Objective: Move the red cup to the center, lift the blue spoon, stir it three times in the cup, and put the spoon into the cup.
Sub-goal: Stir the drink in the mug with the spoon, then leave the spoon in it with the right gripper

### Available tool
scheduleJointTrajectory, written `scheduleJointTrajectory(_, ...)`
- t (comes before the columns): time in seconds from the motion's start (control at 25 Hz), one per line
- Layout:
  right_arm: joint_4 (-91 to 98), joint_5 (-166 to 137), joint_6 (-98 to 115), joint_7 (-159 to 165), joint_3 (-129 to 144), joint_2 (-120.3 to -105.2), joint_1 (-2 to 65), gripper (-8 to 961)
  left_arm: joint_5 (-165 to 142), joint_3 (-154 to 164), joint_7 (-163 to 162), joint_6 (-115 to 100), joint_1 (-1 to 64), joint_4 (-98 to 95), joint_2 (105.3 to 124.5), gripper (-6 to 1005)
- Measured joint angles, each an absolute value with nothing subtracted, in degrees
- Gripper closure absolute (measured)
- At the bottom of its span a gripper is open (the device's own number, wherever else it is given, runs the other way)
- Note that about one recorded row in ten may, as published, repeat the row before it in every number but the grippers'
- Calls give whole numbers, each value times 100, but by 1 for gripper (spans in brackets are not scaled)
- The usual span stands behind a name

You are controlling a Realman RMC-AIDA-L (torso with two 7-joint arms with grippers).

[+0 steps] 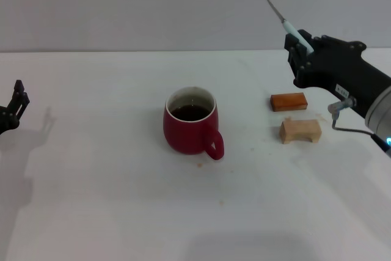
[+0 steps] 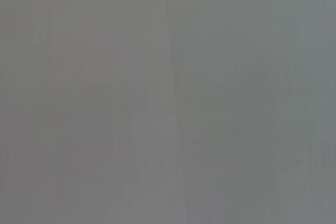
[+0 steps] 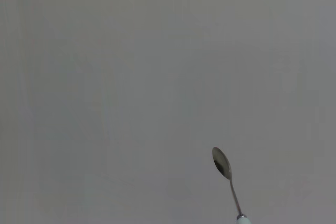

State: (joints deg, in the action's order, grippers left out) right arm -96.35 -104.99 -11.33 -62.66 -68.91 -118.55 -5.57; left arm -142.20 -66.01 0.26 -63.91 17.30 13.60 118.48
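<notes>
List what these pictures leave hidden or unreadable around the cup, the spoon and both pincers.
- Blue spoon: in the head view its handle end is buried in the right pincer; the right wrist view cuts the handle at the frame edge.
- Left pincer: partly cropped by the head view's left edge; the left wrist view shows only blank surface.
- Red cup: liquid depth is hidden by the wall.
</notes>
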Motion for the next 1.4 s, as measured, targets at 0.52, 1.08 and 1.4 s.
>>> scheduleJointTrajectory(0.52,-9391,-11890,-1986,-4925,-7488,-11878,226,824,-14220,-6571,19,-6391,1748,1385,11856,152)
scheduleJointTrajectory(1.08,-11263,-14000,-5566,-2418,-8604,-11875,814,823,-14220,-6589,17,-6396,1733,1415,11859,151)
scheduleJointTrajectory(1.4,-11604,-14244,-7245,-2057,-9190,-11872,1598,823,-14220,-6592,17,-6408,1753,1416,11856,151)
